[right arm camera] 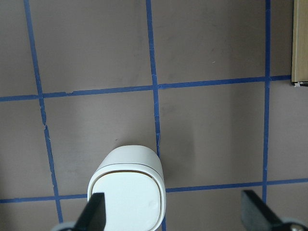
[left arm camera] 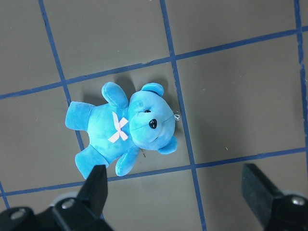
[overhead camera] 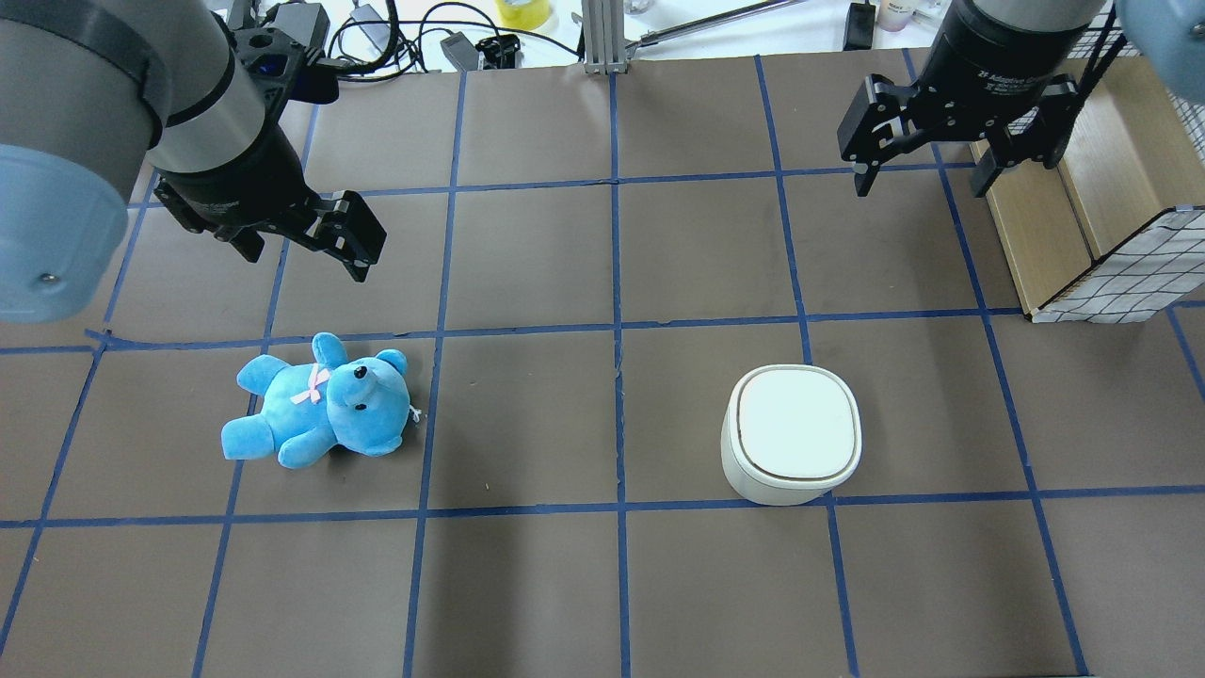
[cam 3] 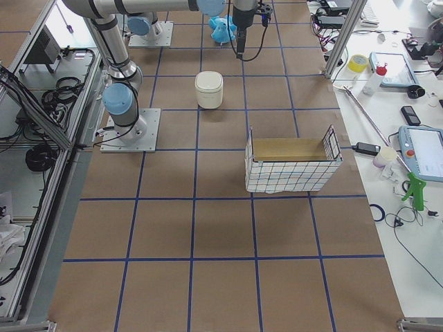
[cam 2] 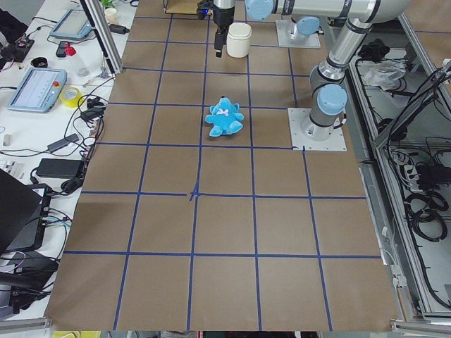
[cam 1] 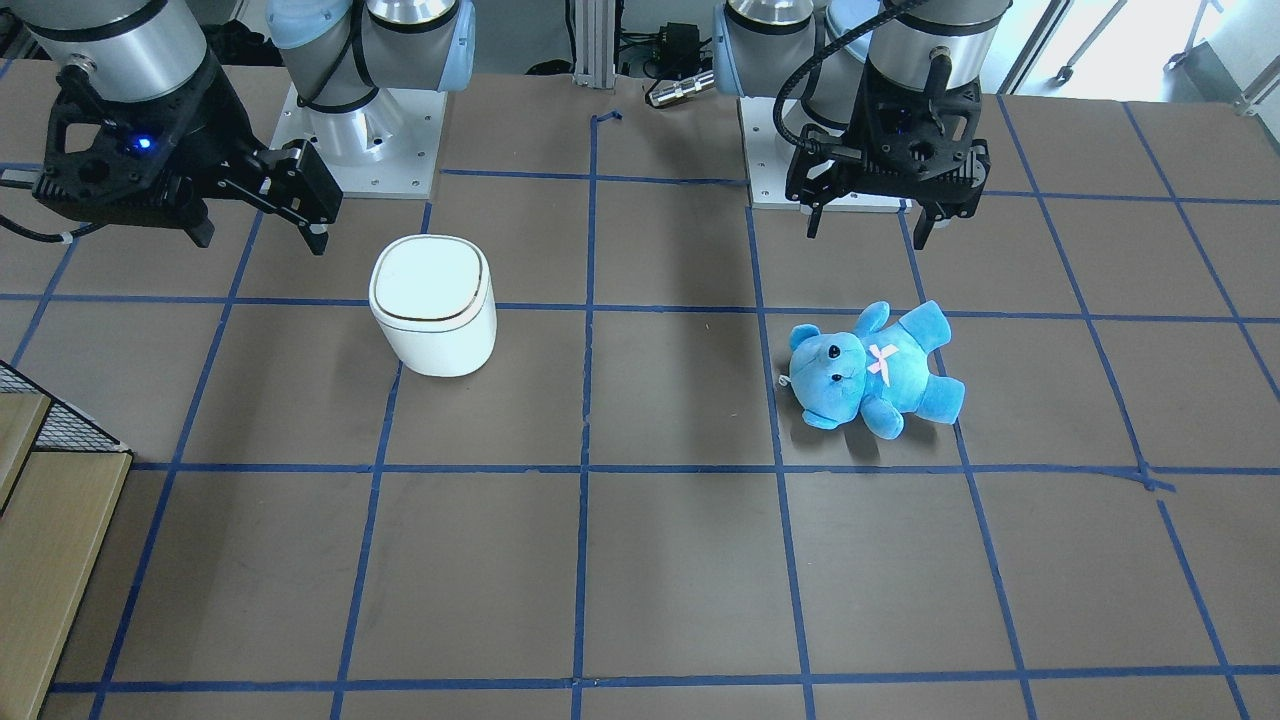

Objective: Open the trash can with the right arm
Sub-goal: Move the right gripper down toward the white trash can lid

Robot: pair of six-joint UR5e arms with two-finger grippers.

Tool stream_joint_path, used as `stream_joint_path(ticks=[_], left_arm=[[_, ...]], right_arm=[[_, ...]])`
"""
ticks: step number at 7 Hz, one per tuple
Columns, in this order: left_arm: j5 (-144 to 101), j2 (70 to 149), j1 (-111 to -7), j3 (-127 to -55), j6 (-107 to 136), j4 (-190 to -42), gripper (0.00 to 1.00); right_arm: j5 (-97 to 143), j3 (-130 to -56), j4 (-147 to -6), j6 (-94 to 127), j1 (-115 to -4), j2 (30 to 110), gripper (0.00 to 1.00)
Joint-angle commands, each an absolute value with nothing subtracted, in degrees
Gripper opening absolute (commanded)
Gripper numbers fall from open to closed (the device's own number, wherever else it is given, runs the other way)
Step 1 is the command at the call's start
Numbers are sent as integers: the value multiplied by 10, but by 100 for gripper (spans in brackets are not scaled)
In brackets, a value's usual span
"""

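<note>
The trash can (cam 1: 433,305) is a small white bin with its flat lid shut; it stands upright on the table and also shows in the overhead view (overhead camera: 793,433) and low in the right wrist view (right arm camera: 127,192). My right gripper (cam 1: 262,240), with the blue light, hangs open and empty well above the table, apart from the can; it shows in the overhead view (overhead camera: 923,179) too. My left gripper (cam 1: 867,232) is open and empty above the blue teddy bear (cam 1: 870,368).
The teddy bear (overhead camera: 320,403) lies on its back on my left side. A wire-sided wooden box (overhead camera: 1083,188) stands at the table's right edge, close to the right gripper. Blue tape lines grid the brown table top (overhead camera: 612,584).
</note>
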State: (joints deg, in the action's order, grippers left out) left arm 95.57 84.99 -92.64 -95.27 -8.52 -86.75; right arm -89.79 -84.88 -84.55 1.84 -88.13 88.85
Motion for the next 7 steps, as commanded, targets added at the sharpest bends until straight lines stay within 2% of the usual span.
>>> stream_joint_path(ticks=[1,2,6,7], left_arm=[[955,850,-926,-953,-85,-867,100],[955,850,-926,-953,-85,-867,100],[955,850,-926,-953,-85,-867,100],[955,850,-926,-953,-85,-867,100]], right_arm=[[-899,-849,-845,18,-881,889,87],[-899,-850,-845,18,-881,889,58],[-896,-851,-795,24,-882,889,0],[-896,-856,-781,24,-882,889,0]])
